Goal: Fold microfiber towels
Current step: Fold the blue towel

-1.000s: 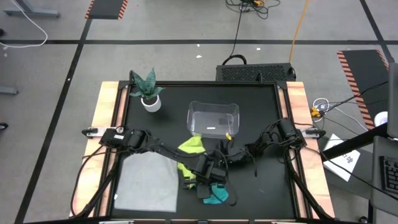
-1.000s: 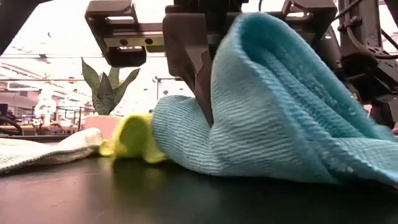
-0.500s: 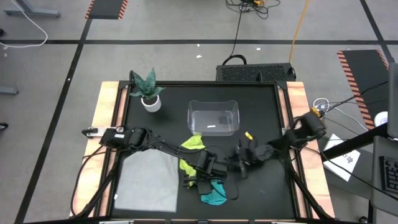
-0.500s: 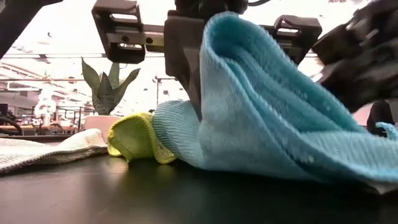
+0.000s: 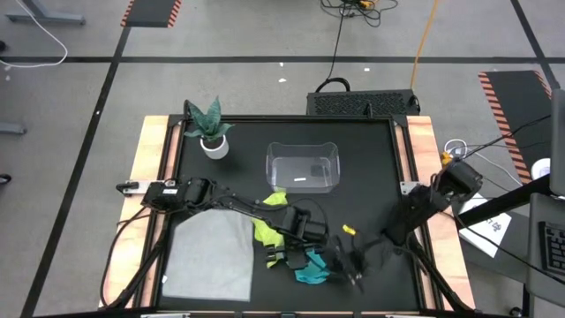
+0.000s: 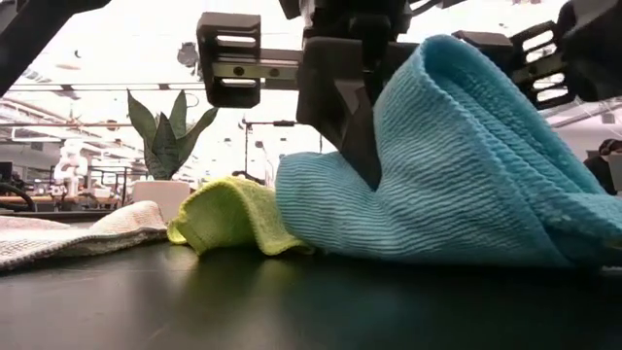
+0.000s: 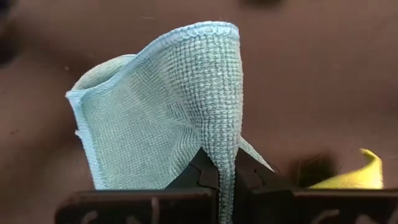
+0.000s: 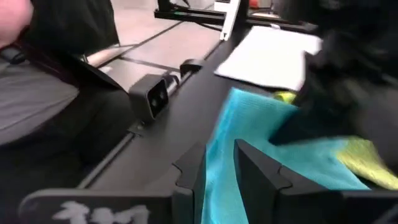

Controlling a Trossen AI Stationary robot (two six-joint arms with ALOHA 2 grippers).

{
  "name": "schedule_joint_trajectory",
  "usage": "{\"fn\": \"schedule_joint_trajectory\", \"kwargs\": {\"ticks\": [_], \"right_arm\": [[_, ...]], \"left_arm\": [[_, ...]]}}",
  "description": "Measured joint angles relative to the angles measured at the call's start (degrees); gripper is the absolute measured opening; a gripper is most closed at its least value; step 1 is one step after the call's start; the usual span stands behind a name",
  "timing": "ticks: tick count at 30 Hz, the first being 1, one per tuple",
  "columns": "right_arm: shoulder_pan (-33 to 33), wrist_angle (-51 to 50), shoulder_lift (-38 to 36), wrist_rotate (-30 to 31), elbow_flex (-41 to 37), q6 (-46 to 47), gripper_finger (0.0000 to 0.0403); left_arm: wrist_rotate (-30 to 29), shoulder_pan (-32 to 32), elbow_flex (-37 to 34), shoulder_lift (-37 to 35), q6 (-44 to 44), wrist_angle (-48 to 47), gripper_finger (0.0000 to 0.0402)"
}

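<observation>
The teal towel (image 5: 311,268) is bunched up near the table's front edge, raised in a hump (image 6: 457,185) between my two grippers. My left gripper (image 7: 219,177) is shut on it at the hump's left side, coming in from the table's left (image 5: 298,259). My right gripper (image 8: 217,162) is open at its right side (image 5: 346,265). The yellow-green towel (image 5: 269,221) lies crumpled just left of and behind the teal one, touching it (image 6: 233,214). At the front left, the grey towel (image 5: 212,256) is spread flat on the table. My left gripper pinches a raised fold of the teal towel (image 7: 221,149) between its two fingers, slanting down from above. The cloth stands up in a ridge past the fingers; its lower part (image 6: 389,248) rests on the table. My right gripper has teal cloth (image 8: 219,146) beyond its two open fingers, which come nearly level from the table's right. Which edge of the towel is at them cannot be told. The towel's right side slopes down to the table.
A clear plastic bin (image 5: 303,168) stands at the middle of the table's far half, a potted plant (image 5: 212,132) at the far left. A person (image 8: 37,93) and a small camera (image 8: 149,96) are at the table's near edge.
My right gripper has swung away from the table's middle toward the near right. My left gripper has shifted slightly toward the table's right with its fold. The towel's hump now stands slightly lower and farther right.
</observation>
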Motion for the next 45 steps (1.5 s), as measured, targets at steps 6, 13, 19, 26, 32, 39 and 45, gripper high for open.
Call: {"fn": "schedule_joint_trajectory", "kwargs": {"ticks": [6,13,19,26,32,39,45], "right_arm": [[0.1,-2.9,7.7,6.6,3.1,4.7,0.0073],[-0.9,0.0,13.4,9.3,3.3,9.4,0.0073],[-0.4,2.5,14.9,11.6,3.3,7.9,0.0073],[0.3,2.1,14.8,14.2,3.4,6.8,0.0073],[0.6,2.1,14.8,13.9,3.4,6.3,0.0073],[1.9,5.2,14.8,14.1,3.3,2.6,0.0073],[3.0,5.8,14.8,14.3,3.3,3.7,0.0073]], "left_arm": [[-0.1,0.4,0.0,0.0,0.0,1.3,0.0005],[-0.6,1.2,0.0,2.9,0.0,1.3,0.0011],[-1.4,1.1,0.0,3.0,0.5,2.1,0.0014],[-3.0,1.0,0.0,2.9,0.3,2.4,0.0016],[-3.3,0.4,0.0,2.8,-0.5,1.8,0.0016],[-3.2,0.6,0.0,2.8,-1.3,0.8,0.0017],[-1.6,1.6,0.0,2.8,-3.5,1.8,0.0017]]}}
